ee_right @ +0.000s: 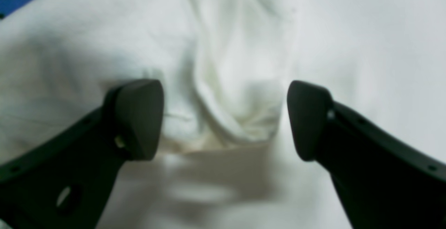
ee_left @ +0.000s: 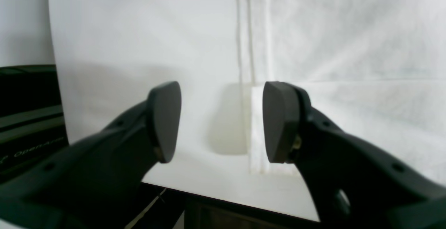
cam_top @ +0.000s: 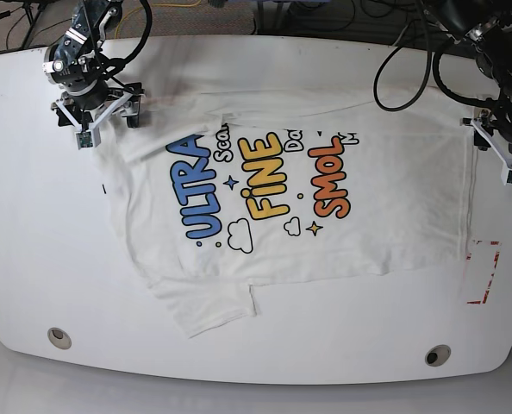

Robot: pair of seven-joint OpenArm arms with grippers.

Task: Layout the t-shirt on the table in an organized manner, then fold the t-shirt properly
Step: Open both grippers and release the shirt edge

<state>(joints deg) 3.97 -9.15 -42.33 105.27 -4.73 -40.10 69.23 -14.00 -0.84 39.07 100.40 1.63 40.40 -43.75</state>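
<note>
Left wrist view: the left end effector (ee_left: pixel 222 121) has its two dark pads spread apart with nothing between them. Below the gap lies the hemmed edge of the t-shirt (ee_left: pixel 348 47), a stitched seam running up the picture; the fabric covers the right part of the view, and bare white tabletop (ee_left: pixel 122 47) shows on the left. The tabletop's edge cuts across the bottom, with dark equipment beyond it at the left.

Right wrist view: the right end effector (ee_right: pixel 224 119) is also spread wide, holding nothing. Between its pads sits a bunched, wrinkled fold of the white t-shirt (ee_right: pixel 237 82). A patch of blue print shows at the far left corner. Blur hides whether the pads touch the cloth.

Base view: the t-shirt (cam_top: pixel 325 233) lies spread on the tabletop (cam_top: pixel 32 259), printed side up, lettering reading sideways. One sleeve sticks out toward the near edge, left of centre. The right end effector (cam_top: pixel 95 117) stands at the shirt's far left corner; the left end effector (cam_top: pixel 497 147) stands at the shirt's right edge, near the far right. A red-and-white tape rectangle (cam_top: pixel 484 272) lies just right of the shirt's near right corner. Two metal grommet holes (cam_top: pixel 59 337) sit along the near edge.
</note>
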